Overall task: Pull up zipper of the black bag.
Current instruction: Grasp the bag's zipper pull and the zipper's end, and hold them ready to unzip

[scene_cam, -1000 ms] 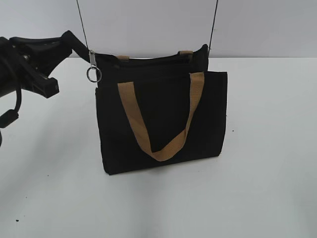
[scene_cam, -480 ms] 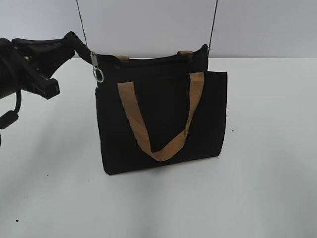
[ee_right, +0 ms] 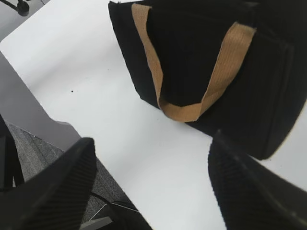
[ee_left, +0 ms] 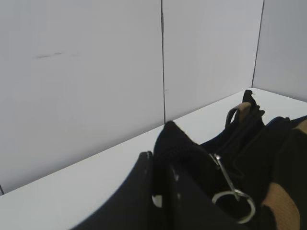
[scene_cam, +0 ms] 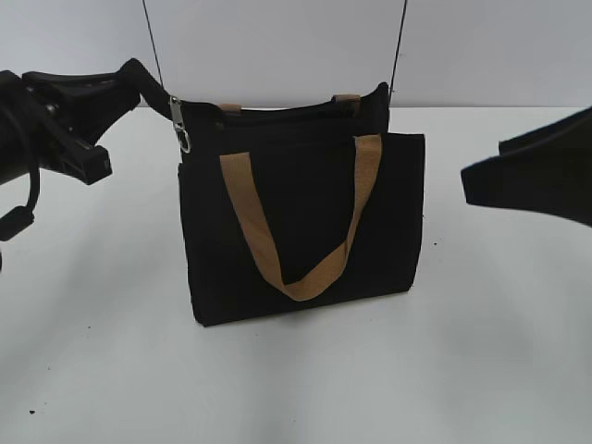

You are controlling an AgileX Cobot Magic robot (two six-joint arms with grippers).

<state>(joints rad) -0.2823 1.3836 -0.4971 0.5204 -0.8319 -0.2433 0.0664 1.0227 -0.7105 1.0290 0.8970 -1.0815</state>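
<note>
Since a second ago, the right tool [scene_cam: 462, 182] has come into view beside the black bag [scene_cam: 301, 217] with its fingers spread wide, empty. At the bag's top left corner, the left tool [scene_cam: 162, 97] pinches the fabric beside the zipper [scene_cam: 178, 118] pull, whose ring has swung in against the bag.

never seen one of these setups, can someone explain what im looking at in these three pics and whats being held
It is a two-armed robot working on a white table. One picture looks at the table from the front; the other two come from cameras on each wrist. A black bag with tan handles stands upright. The left end effector is at the bag's top corner, gripping the fabric beside the silver zipper pull. The right end effector is open, holding nothing, off to the bag's side.
</note>
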